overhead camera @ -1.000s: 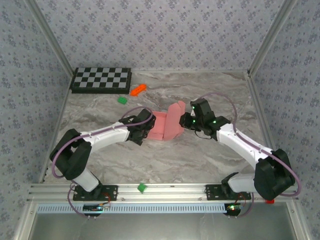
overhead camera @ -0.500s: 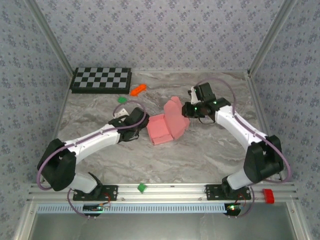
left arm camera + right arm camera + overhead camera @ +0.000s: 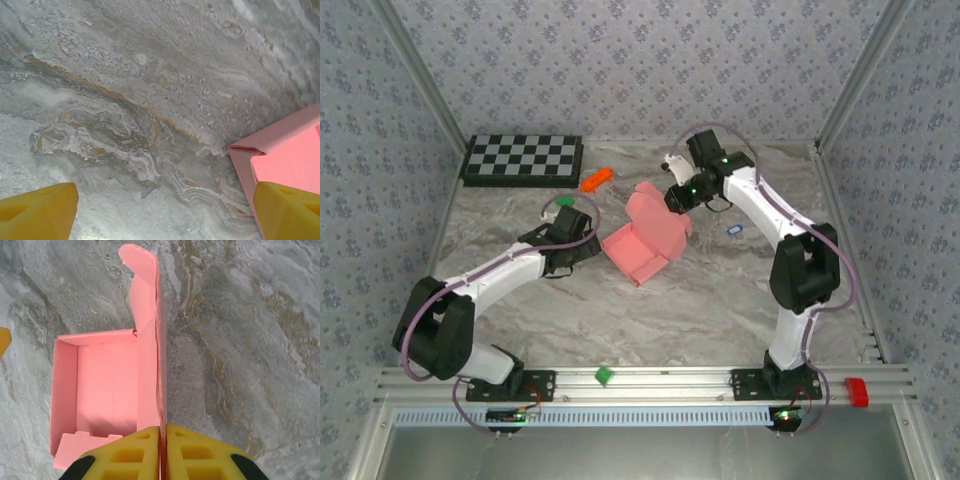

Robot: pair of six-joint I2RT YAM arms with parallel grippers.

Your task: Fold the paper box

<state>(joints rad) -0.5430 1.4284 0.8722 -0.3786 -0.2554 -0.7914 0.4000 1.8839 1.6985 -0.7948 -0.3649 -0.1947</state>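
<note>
Right hand point(image 3: 161, 436) pinches the paper box point(image 3: 634, 250) lid, swung farther back — left hand point(image 3: 160, 212) gapes, empty.

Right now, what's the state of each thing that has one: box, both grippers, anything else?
paper box: half folded, walls up, top open, lid flap standing upright.
right gripper: shut on the lid flap's edge.
left gripper: open, empty, beside the box's corner.
checkerboard: lying flat, far left.
</note>
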